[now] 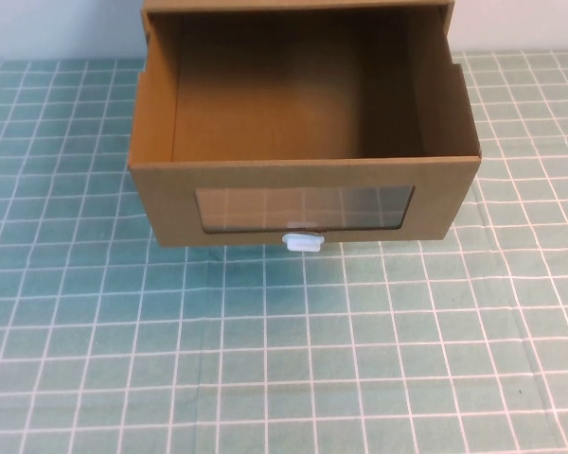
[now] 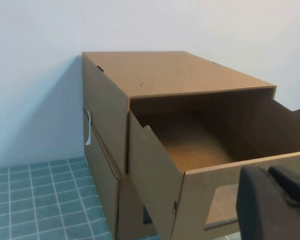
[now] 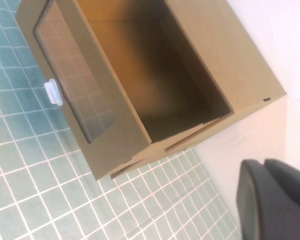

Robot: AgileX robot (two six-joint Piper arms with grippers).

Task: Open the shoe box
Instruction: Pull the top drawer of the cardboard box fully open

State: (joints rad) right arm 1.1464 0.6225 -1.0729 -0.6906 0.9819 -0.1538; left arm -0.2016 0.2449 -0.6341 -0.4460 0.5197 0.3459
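One drawer [image 1: 265, 123] is standing pulled well out of the shoe box [image 2: 110, 115] toward the near side; the box is sitting at the far middle of the table [image 1: 265, 359], its back against the far wall [image 2: 40, 75]. Judging by this position, the opening is looking essentially complete; the drawer interior is lying exposed and is showing nothing inside; at most a further short pull is remaining, along with parking of the arms.

Neither gripper is appearing in the high view. The left gripper [image 2: 272, 195] is hanging off to the left of the box, apart from it; whether it is released or clenched cannot be told. The right gripper [image 3: 270, 195] is hanging raised on the right side, clear of the box; it is clenched on nothing.

Materials and shapes: the outer sleeve [image 2: 175, 72] and drawer are plain brown cardboard, matte, with straight folded edges and square corners; the drawer side walls are stepping down in a cut notch toward the rear. The front panel [image 1: 166, 203] is carrying a rectangular clear window [image 1: 303, 208], glossy and reflecting the grid below; a small white plastic pull tab [image 1: 303, 242] is projecting from its lower edge. The table covering is teal with a white square grid, flat and slightly sheened.
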